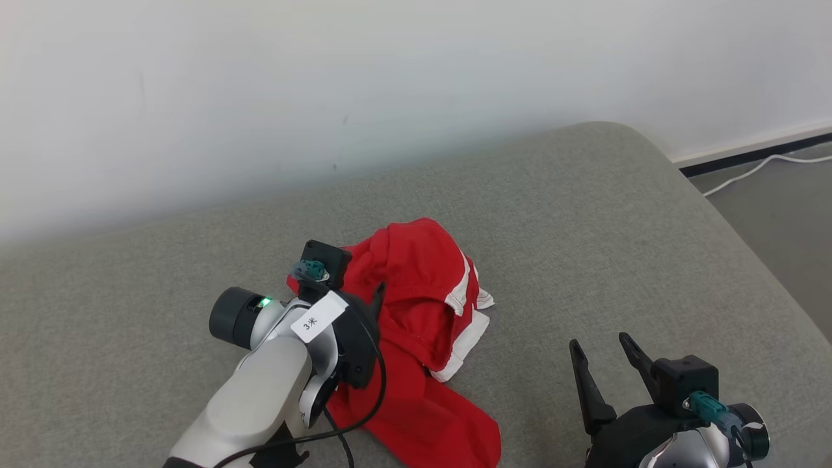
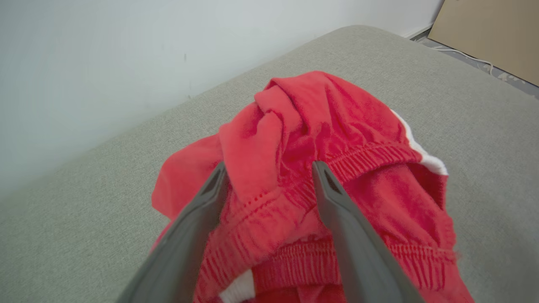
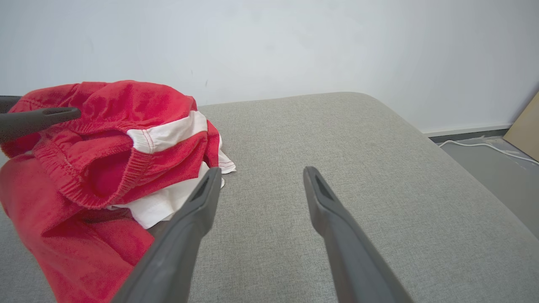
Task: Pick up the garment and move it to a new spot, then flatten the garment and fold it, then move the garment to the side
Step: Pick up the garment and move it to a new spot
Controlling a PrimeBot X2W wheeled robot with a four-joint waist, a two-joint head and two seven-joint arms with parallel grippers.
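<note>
On a grey cushion, red shorts are being straddled by the wide-spread left gripper; the right gripper is being held equally wide

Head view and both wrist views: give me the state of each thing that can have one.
Red garment: crumpled in a heap on the grey cushion, not flattened.
Left pincer: open, straddling a bunched fold of the garment.
Right pincer: open, empty, above bare cushion beside the garment.
White cable: lying loose on the floor.
</note>
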